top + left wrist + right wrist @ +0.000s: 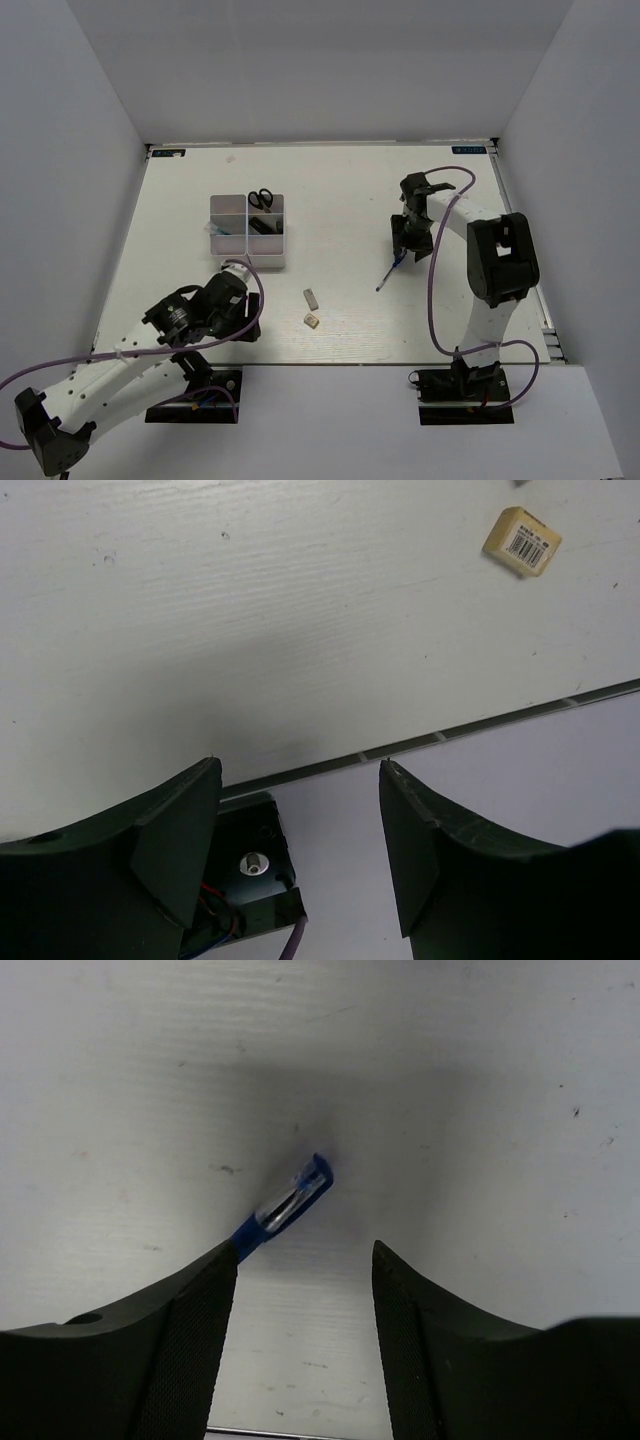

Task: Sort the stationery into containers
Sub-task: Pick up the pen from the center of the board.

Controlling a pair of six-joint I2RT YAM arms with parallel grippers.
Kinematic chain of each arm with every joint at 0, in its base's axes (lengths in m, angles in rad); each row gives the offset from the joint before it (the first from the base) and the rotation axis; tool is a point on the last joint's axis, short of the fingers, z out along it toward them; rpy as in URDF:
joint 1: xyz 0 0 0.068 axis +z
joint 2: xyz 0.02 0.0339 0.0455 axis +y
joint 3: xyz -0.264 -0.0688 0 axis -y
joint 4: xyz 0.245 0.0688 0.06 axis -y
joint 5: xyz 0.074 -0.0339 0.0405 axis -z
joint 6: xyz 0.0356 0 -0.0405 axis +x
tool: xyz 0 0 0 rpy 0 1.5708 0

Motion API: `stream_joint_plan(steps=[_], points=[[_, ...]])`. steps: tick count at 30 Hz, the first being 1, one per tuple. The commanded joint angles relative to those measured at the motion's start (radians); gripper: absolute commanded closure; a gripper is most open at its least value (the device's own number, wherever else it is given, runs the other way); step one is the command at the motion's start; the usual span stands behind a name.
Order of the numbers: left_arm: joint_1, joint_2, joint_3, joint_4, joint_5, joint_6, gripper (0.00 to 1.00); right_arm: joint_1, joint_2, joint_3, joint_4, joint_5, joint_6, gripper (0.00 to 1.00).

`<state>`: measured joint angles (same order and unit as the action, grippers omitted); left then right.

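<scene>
White surface (pixel 330 200) is seen from above, with a white organiser tray (pixel 222 208) at left of centre. Black-handled scissors (pixel 261 199) lie in its far right compartment. Dark items (pixel 265 227) are seen in the compartment just nearer, too small to be identified. The tray's near left corner is partly covered by the left arm (pixel 150 355).

The left jaws are held apart with nothing between them, over the near edge of the surface. One beige eraser (pixel 522 541) with a barcode label is seen lying loose beyond them. A second eraser (pixel 311 298) lies just beyond the first in the top view.

The right jaws are also apart, lowered over a blue pen (pixel 290 1200) at right of centre, well apart from the tray. In the right wrist view only the pen's clear, blue-tipped end is shown; the rest is hidden behind one jaw. Whether that jaw touches the pen cannot be told.
</scene>
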<state>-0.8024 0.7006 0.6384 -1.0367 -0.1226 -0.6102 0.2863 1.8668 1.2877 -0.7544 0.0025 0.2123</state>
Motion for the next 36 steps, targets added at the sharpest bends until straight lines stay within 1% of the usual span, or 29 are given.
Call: stream_joint_plan(steps=[1, 5, 8, 10, 13, 14, 16, 19, 21, 23, 25, 26, 28, 29, 31, 32, 33, 35, 36], points=[[-0.004, -0.029, -0.016, -0.008, 0.023, -0.042, 0.26, 0.014, 0.052, 0.044, -0.01, 0.086, 0.081, 0.41], [-0.004, -0.067, -0.028, -0.026, 0.011, -0.059, 0.26, 0.022, 0.097, 0.064, 0.004, 0.091, 0.113, 0.44], [-0.004, -0.088, -0.034, -0.032, 0.005, -0.069, 0.26, 0.031, 0.112, 0.062, 0.004, 0.123, 0.133, 0.46], [-0.006, -0.095, -0.032, -0.037, 0.001, -0.076, 0.26, 0.037, 0.123, 0.05, 0.006, 0.137, 0.144, 0.5], [-0.004, -0.096, -0.034, -0.045, 0.001, -0.077, 0.26, 0.036, 0.115, 0.01, 0.016, 0.123, 0.157, 0.59], [-0.004, -0.098, -0.037, -0.046, 0.003, -0.079, 0.26, 0.037, 0.111, 0.004, 0.021, 0.125, 0.159, 0.66], [-0.004, -0.104, -0.04, -0.045, 0.004, -0.082, 0.24, 0.034, 0.117, -0.002, 0.035, 0.103, 0.159, 0.74], [-0.004, -0.102, -0.049, -0.04, 0.014, -0.089, 0.24, 0.034, 0.15, 0.044, 0.021, 0.074, 0.154, 0.88], [-0.004, -0.104, -0.051, -0.042, 0.017, -0.092, 0.24, 0.037, 0.173, 0.065, 0.021, 0.032, 0.141, 1.0], [-0.004, -0.114, -0.052, -0.045, 0.014, -0.092, 0.24, 0.034, 0.173, 0.084, 0.038, -0.045, 0.127, 1.0], [-0.006, -0.119, -0.049, -0.055, 0.008, -0.092, 0.24, 0.037, 0.172, 0.094, 0.062, -0.074, 0.098, 1.0], [-0.006, -0.131, -0.046, -0.062, -0.002, -0.089, 0.24, 0.037, 0.154, 0.097, 0.069, -0.134, 0.087, 1.0], [-0.004, -0.142, -0.031, -0.08, -0.012, -0.086, 0.24, 0.042, 0.137, 0.125, 0.092, -0.162, 0.047, 1.0], [-0.003, -0.147, -0.023, -0.085, -0.023, -0.079, 0.24, 0.053, 0.096, 0.13, 0.105, -0.226, 0.033, 1.0], [-0.007, -0.162, 0.0, -0.101, -0.038, -0.071, 0.24, 0.071, 0.066, 0.162, 0.151, -0.245, -0.029, 1.0], [-0.003, -0.164, 0.007, -0.103, -0.046, -0.066, 0.24, 0.082, 0.019, 0.186, 0.162, -0.29, -0.072, 1.0], [-0.006, -0.17, 0.013, -0.106, -0.064, -0.065, 0.24, 0.115, 0.006, 0.196, 0.191, -0.315, -0.086, 1.0], [-0.004, -0.174, 0.035, -0.118, -0.074, -0.065, 0.24, 0.142, -0.027, 0.266, 0.22, -0.375, -0.149, 1.0], [-0.006, -0.177, 0.044, -0.125, -0.095, -0.063, 0.24, 0.181, -0.032, 0.304, 0.237, -0.415, -0.165, 1.0]])
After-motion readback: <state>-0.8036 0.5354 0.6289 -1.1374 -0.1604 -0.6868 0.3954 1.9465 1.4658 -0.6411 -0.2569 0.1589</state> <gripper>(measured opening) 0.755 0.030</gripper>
